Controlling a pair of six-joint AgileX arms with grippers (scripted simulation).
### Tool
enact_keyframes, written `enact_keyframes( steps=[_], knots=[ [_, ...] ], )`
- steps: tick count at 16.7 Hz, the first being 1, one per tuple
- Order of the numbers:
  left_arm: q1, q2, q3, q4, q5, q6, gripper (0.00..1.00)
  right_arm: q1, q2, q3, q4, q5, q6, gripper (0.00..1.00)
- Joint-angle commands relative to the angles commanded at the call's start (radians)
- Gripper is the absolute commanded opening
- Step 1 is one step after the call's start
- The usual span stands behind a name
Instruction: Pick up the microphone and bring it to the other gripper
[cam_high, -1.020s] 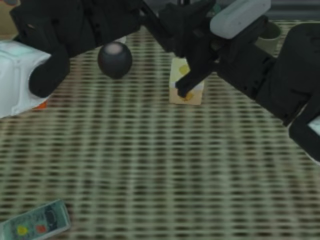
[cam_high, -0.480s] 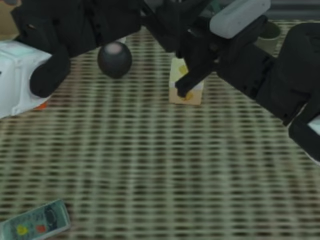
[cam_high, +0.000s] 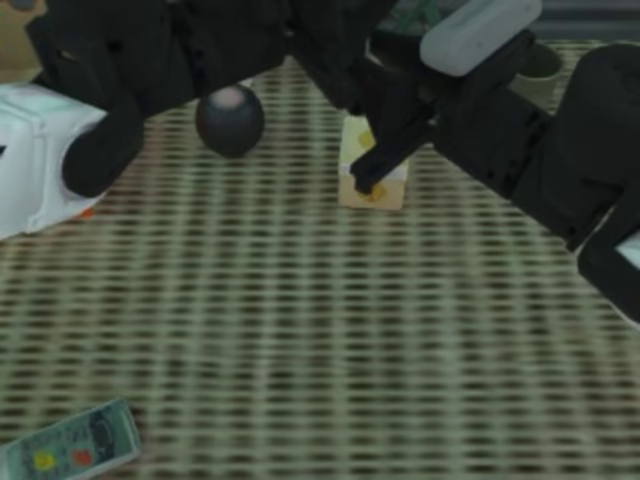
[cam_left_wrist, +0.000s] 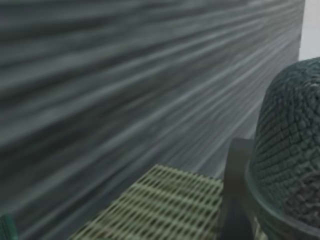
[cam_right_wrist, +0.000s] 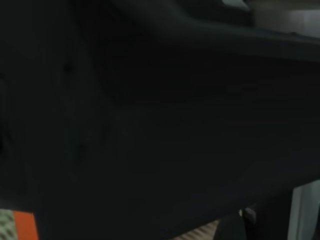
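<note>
Black ball (cam_high: 229, 119) left of cream box (cam_high: 373, 170); remote (cam_high: 70, 446) near | microphone (cam_left_wrist: 292, 150); finger states unclear

Both arms (cam_high: 470, 110) over cream box (cam_high: 373, 185), top centre.

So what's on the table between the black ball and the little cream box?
Nothing. In the top view, only bare woven mat lies between the black ball and the cream box.

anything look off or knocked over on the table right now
Nothing looks spilled or toppled: the black ball, the cream box and the remote all rest on the mat. The microphone shows at the right of the left wrist view.
</note>
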Motion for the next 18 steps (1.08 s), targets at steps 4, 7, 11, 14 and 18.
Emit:
enact_keyframes(
  steps=[4,7,11,14,18],
  knots=[
    [0.0,0.0,0.0,0.0,0.0,0.0,0.0,0.0,0.0,0.0,0.0,0.0,0.0,0.0],
    [0.0,0.0,0.0,0.0,0.0,0.0,0.0,0.0,0.0,0.0,0.0,0.0,0.0,0.0],
    [0.0,0.0,0.0,0.0,0.0,0.0,0.0,0.0,0.0,0.0,0.0,0.0,0.0,0.23],
    [0.0,0.0,0.0,0.0,0.0,0.0,0.0,0.0,0.0,0.0,0.0,0.0,0.0,0.45],
    [0.0,0.0,0.0,0.0,0.0,0.0,0.0,0.0,0.0,0.0,0.0,0.0,0.0,0.75]
  ],
)
